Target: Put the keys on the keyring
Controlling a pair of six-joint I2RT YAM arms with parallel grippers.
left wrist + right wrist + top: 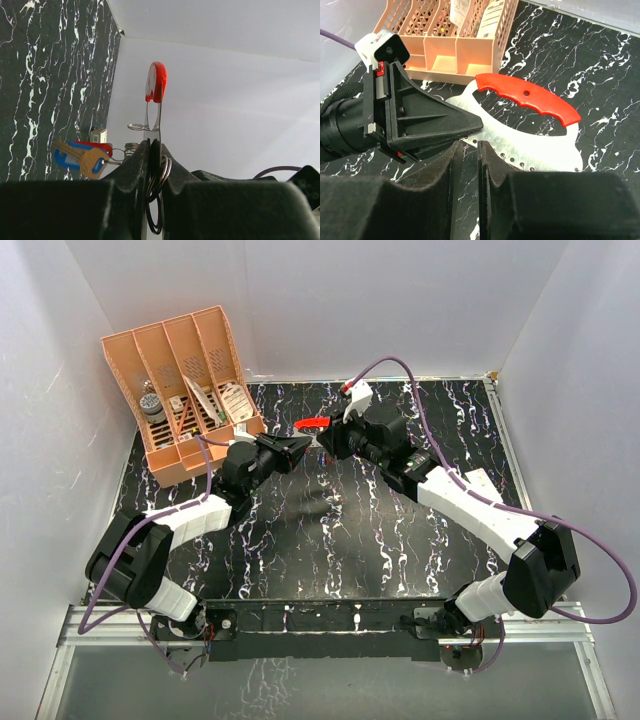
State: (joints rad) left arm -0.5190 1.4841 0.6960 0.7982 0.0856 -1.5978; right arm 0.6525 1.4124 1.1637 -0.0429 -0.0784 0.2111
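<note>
My left gripper [303, 448] [151, 143] is shut on the keyring: dark metal split rings [159, 182] pinched together with a flat silvery plate [520, 140] that has a red curved grip [311, 425] [530, 99] [157, 82]. The keys [82, 156], blue-headed and red-headed with a brass piece, hang just left of the left finger. A thin wire ring runs from them toward the jaws; I cannot tell whether it is threaded on. My right gripper [329, 440] [470, 146] sits against the plate's lower edge, slightly open and holding nothing.
A peach slotted organizer rack [185, 390] [455, 47] stands at the back left, close behind the left gripper. White walls enclose the black marbled table [330, 540] on three sides.
</note>
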